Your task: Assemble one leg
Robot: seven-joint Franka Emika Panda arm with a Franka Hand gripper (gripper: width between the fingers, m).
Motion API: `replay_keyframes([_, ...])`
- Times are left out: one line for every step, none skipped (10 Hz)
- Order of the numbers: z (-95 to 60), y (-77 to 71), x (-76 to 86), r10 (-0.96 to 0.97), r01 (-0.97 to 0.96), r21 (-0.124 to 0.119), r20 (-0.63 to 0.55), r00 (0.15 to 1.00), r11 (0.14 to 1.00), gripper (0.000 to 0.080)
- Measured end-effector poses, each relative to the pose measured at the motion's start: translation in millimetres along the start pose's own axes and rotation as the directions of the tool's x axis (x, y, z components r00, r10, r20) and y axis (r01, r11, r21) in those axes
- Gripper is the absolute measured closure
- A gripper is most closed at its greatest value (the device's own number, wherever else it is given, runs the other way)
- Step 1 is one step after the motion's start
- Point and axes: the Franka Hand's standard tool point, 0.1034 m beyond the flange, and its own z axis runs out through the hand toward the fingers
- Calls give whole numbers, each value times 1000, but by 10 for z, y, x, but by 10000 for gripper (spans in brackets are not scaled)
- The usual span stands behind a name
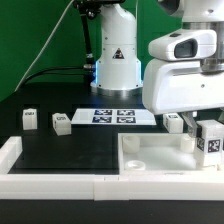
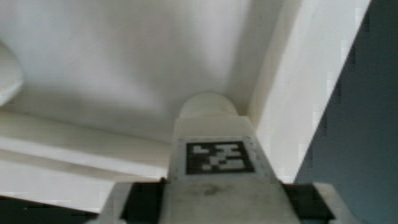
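My gripper [image 1: 209, 140] is shut on a white leg [image 1: 211, 142] with a square marker tag and holds it over the near right corner of the large white tray-like piece [image 1: 150, 152]. In the wrist view the leg [image 2: 217, 150] fills the space between my dark fingers [image 2: 143, 202], its rounded tip pointing at the tray's inner wall [image 2: 302, 70]. Three more legs lie on the black table: one at the exterior view's left [image 1: 30, 120], one beside it [image 1: 61, 123], and one partly hidden behind my hand [image 1: 174, 121].
The marker board [image 1: 112, 116] lies at the back centre in front of the arm's white base [image 1: 115, 65]. A low white frame [image 1: 60, 185] runs along the front and the exterior view's left of the table.
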Motion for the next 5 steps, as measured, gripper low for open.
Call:
replay_keyframes([1, -3, 1, 57, -57, 1, -2, 998, 998, 509])
replay_keyframes([6, -9, 7, 252, -252, 10, -23, 967, 968, 509])
replay_keyframes([8, -17, 5, 384, -384, 14, -37, 922, 923, 509])
replay_keyframes([8, -21, 7, 458, -457, 17, -39, 888, 889, 509])
replay_keyframes([10, -25, 7, 609, -608, 29, -33, 793, 793, 509])
